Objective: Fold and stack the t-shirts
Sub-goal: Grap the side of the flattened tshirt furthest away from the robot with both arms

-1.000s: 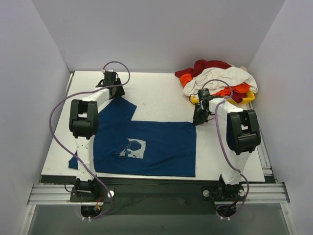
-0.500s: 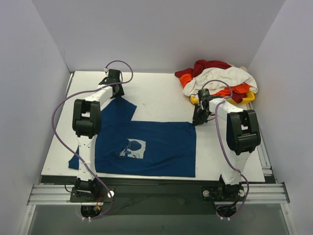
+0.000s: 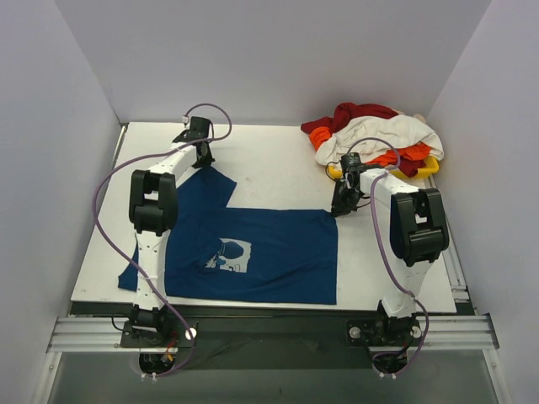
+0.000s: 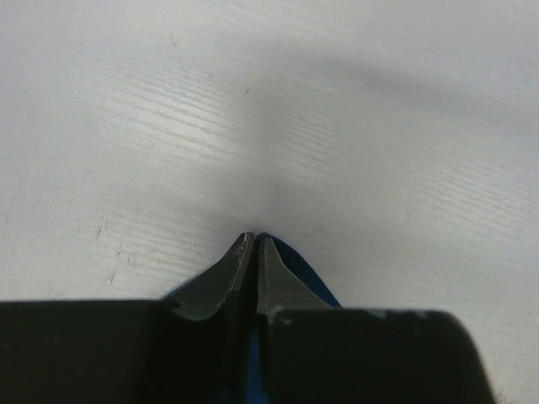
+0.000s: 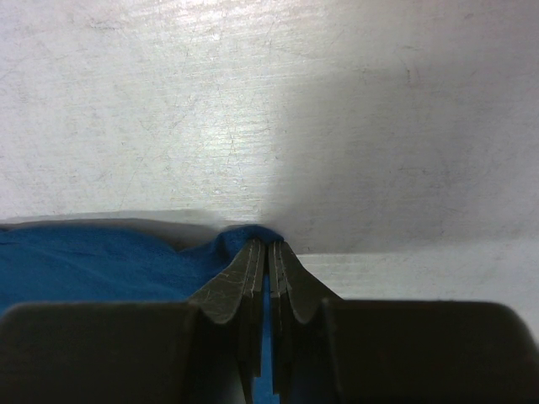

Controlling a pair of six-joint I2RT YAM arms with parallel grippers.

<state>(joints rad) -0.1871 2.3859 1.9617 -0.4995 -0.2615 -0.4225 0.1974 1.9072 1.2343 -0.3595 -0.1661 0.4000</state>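
While both wrists sit low over the table [image 3: 278,156], I read the left gripper [image 4: 254,240] as pressed together on a tip of the dark blue t-shirt [image 3: 278,252]. A sliver of blue shows beside its fingertips, though that view is tight, so I call the pinch probable, not certain. The right gripper [image 5: 269,246] is nipped shut on the shirt's far right corner, with cloth bunched at its tips. From both hands the shirt spreads back toward the arm bases, print up, its long axis running across from one hand to the other. I judge the fold must draw that held edge toward the bases. The other t-shirts [image 3: 370,135] lie heaped just beyond the right gripper, nearer it than the left.
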